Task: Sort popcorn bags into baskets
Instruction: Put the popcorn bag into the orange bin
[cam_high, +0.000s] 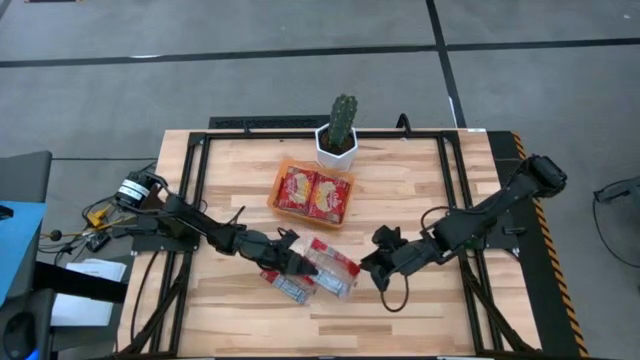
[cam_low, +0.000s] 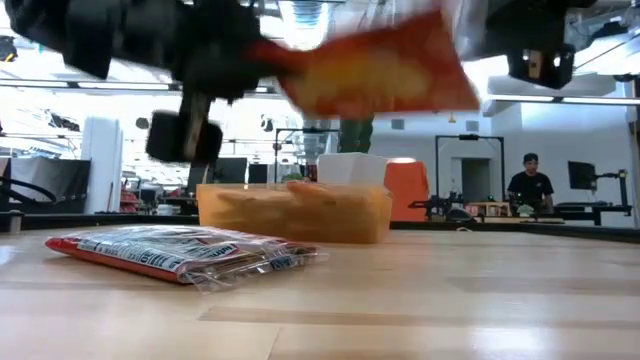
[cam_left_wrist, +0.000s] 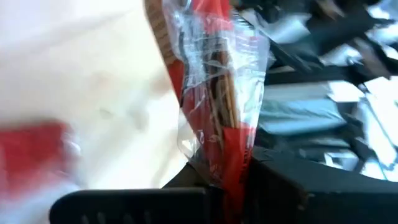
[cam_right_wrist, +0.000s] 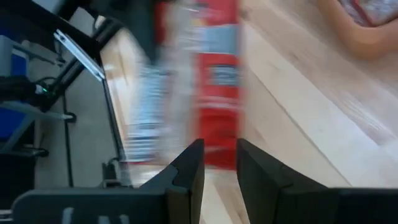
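Dark jointed arms, black cables, blocky claw (cam_right_wrist: 217, 163) fingers.

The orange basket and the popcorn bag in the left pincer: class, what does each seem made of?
Orange basket: apparently moulded plastic, its wall translucent in the low view. Popcorn bag in the left pincer: thin glossy plastic film, crinkled, with clear shiny edges.

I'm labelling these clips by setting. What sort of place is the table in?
Probably a robotics lab or open workshop. The low view shows a big bright room with a person seated at a bench among monitors. The high view shows a wooden table on bare grey floor, cables trailing off its left side.
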